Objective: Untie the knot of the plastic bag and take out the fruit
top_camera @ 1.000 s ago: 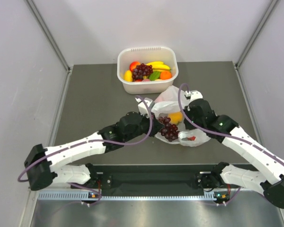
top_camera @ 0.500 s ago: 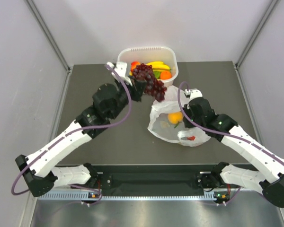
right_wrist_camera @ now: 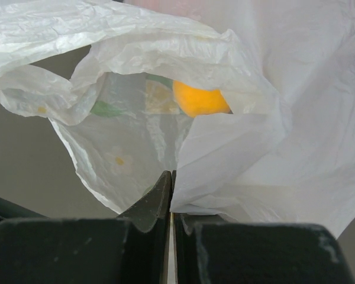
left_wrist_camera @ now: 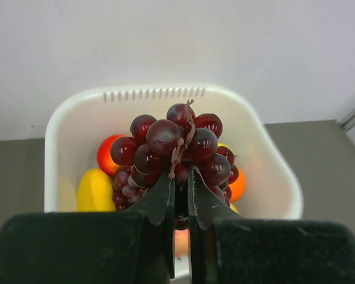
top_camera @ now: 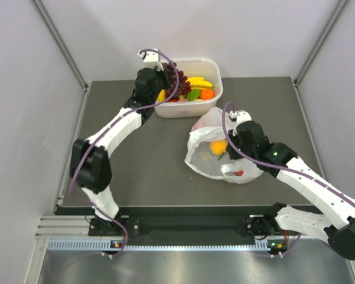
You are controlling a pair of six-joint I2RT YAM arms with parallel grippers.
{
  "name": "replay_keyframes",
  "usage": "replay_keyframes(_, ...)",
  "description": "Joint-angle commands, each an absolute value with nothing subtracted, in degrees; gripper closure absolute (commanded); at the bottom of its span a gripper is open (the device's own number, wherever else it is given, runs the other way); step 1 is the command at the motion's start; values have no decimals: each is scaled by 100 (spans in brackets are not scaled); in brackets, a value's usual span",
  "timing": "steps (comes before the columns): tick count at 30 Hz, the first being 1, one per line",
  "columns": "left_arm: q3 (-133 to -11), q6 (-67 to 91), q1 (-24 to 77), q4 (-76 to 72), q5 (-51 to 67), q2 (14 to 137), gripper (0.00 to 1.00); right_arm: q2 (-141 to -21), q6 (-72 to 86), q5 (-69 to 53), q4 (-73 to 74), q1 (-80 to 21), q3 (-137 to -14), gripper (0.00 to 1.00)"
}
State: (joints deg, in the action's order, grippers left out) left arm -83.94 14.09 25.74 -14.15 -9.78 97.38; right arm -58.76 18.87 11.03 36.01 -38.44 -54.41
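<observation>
The white plastic bag lies open on the dark table, right of centre. A yellow-orange round fruit and a small red piece lie inside it. No knot shows. My right gripper is shut on the bag's edge and holds the mouth open; the orange fruit shows through it. My left gripper is shut on a dark purple grape bunch, pinched at its lower middle, and holds it over the white tub.
The white tub stands at the back centre. It holds yellow bananas, an orange fruit, a green piece and more fruit. In the left wrist view a red fruit and a yellow one lie under the grapes.
My left arm has lifted the grape bunch out of the bag and carried it back and left to above the tub. The right gripper has stayed on the bag.
</observation>
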Motion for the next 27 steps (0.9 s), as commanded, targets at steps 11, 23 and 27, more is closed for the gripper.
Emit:
replay_keyframes(11,-9388,2030,2320,-1766,107,11120,30,-5880,1925,756,3094,-3788,-5449,100)
replay_keyframes(23,-6921,2399,2618,-1645,412,8213,7,-5678,1942,1309,3656,-3779,-5476,100)
replay_keyframes(27,-5996,2478,3356,-1573,869,7410,12,-5538,1978,1582,4068,-3762,-5475,100)
